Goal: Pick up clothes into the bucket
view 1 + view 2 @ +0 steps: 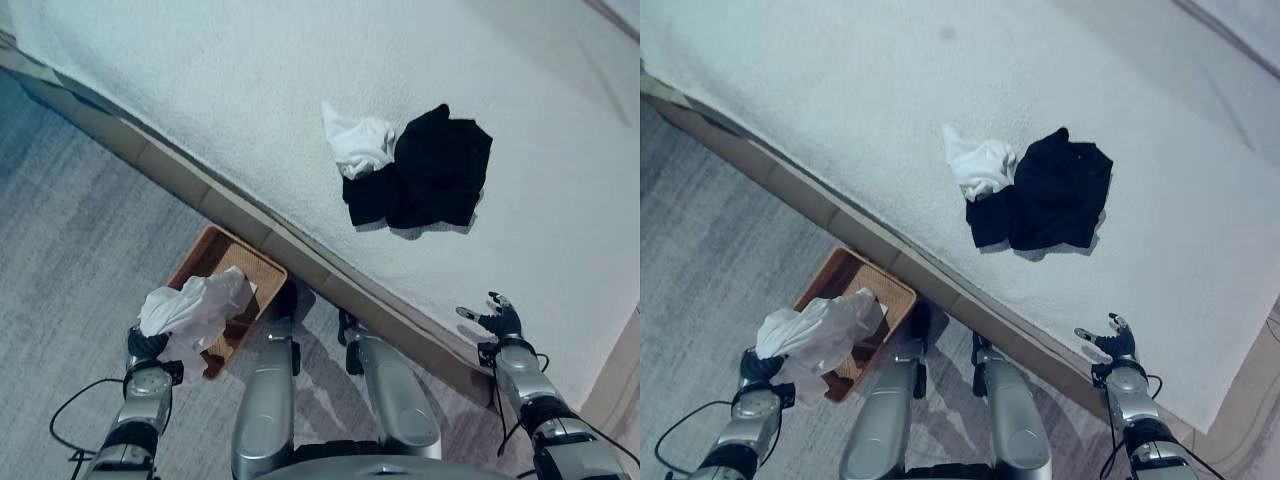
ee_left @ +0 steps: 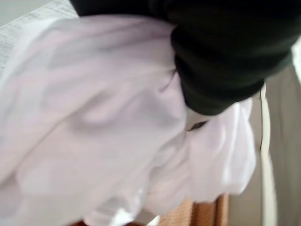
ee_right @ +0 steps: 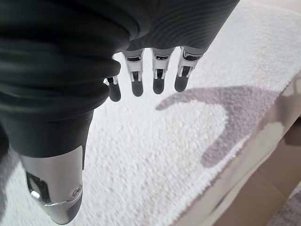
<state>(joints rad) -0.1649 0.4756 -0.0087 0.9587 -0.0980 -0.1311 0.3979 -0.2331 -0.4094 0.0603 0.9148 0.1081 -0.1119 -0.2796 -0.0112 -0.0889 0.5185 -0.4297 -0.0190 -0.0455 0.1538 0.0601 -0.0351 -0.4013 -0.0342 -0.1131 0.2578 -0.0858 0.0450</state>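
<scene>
- Left eye view: left hand (image 1: 147, 345) at seven o'clock clutches a white garment (image 1: 195, 308) over the basket (image 1: 215, 252), poised for dropping.
- Right eye view: white cloth (image 1: 981, 165) and black clothes (image 1: 1050, 195) wait on the bed (image 1: 840, 90).
- Right wrist view: right hand (image 3: 141, 75) hovers spread, empty.

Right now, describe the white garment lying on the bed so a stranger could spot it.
On the white bed, a small clothes heap lies mid-cover. The white garment is its crumpled left part, touching the larger black garment. It alone in that heap is pale.
</scene>
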